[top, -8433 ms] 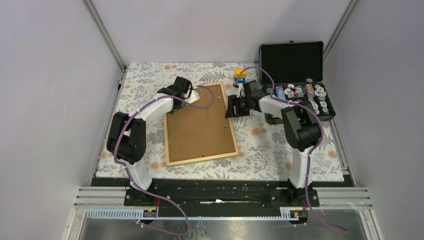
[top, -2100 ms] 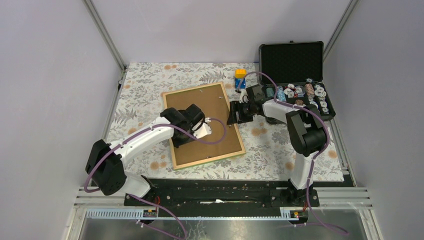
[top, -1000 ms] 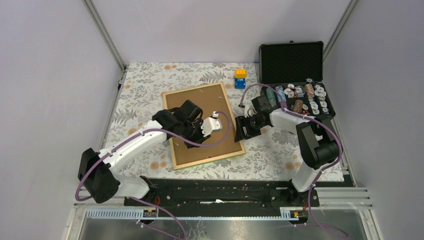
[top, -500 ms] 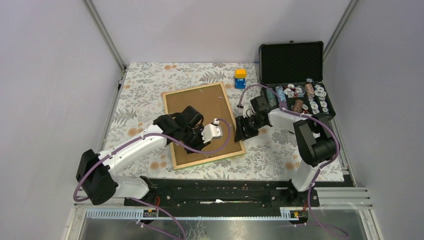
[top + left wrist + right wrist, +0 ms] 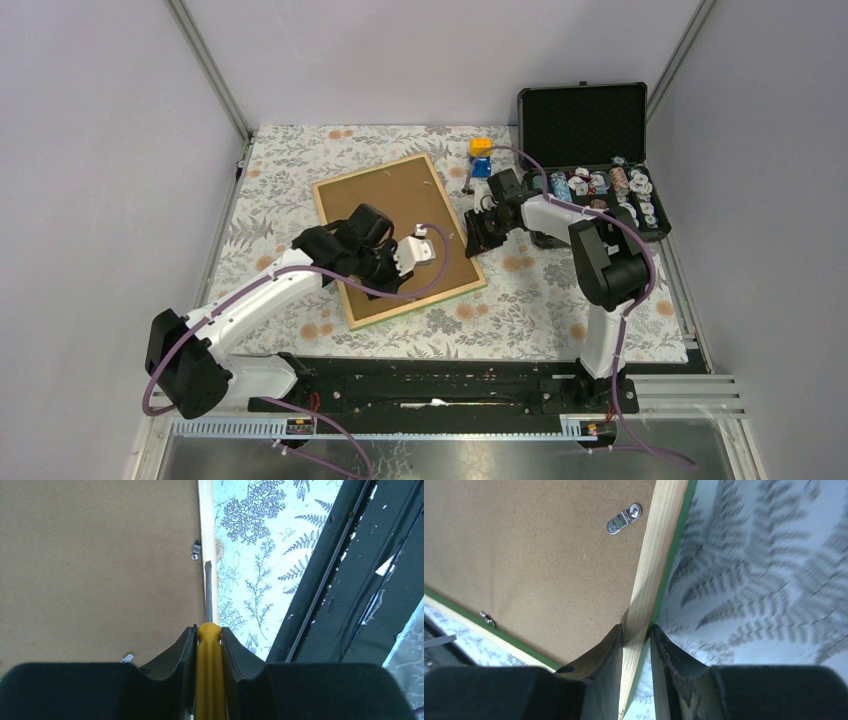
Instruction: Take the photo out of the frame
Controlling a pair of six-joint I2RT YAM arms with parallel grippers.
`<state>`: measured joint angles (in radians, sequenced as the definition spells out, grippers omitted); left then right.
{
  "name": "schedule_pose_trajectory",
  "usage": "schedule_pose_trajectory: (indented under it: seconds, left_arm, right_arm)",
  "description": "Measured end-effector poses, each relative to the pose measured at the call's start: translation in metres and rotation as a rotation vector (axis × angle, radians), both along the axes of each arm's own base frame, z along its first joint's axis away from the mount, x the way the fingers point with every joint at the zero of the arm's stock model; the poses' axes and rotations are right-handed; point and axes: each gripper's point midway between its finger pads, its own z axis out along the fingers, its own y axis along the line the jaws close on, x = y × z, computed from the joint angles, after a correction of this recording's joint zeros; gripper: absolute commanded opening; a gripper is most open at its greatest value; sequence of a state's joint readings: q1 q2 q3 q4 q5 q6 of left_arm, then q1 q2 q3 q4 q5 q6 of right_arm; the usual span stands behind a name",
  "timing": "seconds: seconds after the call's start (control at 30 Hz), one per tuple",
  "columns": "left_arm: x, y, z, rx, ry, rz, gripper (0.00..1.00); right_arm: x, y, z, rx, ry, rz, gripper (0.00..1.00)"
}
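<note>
The frame (image 5: 392, 225) lies back up on the floral cloth, showing its brown board and light wood rim (image 5: 651, 575). A thin green edge shows under the rim. The photo is hidden beneath the board. My right gripper (image 5: 477, 229) (image 5: 636, 628) is shut on the frame's right-hand rim, one finger on the board side and one on the outer side. My left gripper (image 5: 420, 249) (image 5: 207, 629) hovers over the near part of the board, shut on a yellow-handled screwdriver (image 5: 208, 675). Its blade (image 5: 208, 592) lies along the rim just below a small metal clip (image 5: 196, 550).
An open black case (image 5: 598, 180) with chips stands at the back right, behind the right arm. A yellow and blue block (image 5: 481, 156) sits beside the frame's far corner. Another clip (image 5: 624, 519) is on the board. The table's dark rail (image 5: 340, 580) runs close by.
The right gripper has closed onto the frame's right rim and moved away from the arm bases. The frame has turned slightly, its far end swinging left. The left gripper keeps its hold on the screwdriver.
</note>
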<state>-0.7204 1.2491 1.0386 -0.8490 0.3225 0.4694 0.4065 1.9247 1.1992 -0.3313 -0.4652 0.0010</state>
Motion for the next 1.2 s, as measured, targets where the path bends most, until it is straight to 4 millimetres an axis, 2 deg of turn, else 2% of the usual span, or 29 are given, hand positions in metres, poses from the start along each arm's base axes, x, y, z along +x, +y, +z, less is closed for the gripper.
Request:
schedule_pose_trajectory:
  seconds: [0.1, 0.3, 0.37, 0.5, 0.67, 0.87, 1.2]
  left_arm:
    - [0.004, -0.001, 0.001, -0.018, 0.000, 0.009, 0.00]
    - [0.012, -0.004, 0.004, -0.049, -0.016, 0.033, 0.00]
    - [0.014, -0.005, 0.004, -0.053, -0.020, 0.036, 0.00]
    - [0.016, -0.005, 0.002, -0.047, -0.021, 0.033, 0.00]
    - [0.019, -0.005, -0.012, -0.007, -0.006, 0.015, 0.00]
    - [0.021, -0.004, -0.018, 0.017, -0.008, -0.013, 0.00]
    - [0.021, -0.010, -0.015, 0.008, -0.013, -0.033, 0.00]
  right_arm:
    - [0.020, 0.002, 0.001, -0.020, -0.064, 0.024, 0.25]
    - [0.043, -0.003, 0.003, -0.080, -0.150, 0.048, 0.50]
    - [0.045, -0.004, 0.005, -0.088, -0.158, 0.051, 0.55]
    - [0.044, -0.003, 0.005, -0.084, -0.146, 0.044, 0.59]
    - [0.039, -0.005, 0.002, -0.089, -0.122, 0.033, 0.58]
    - [0.037, -0.004, 0.001, -0.079, -0.119, 0.030, 0.52]
    - [0.039, -0.002, -0.002, -0.087, -0.157, 0.041, 0.28]
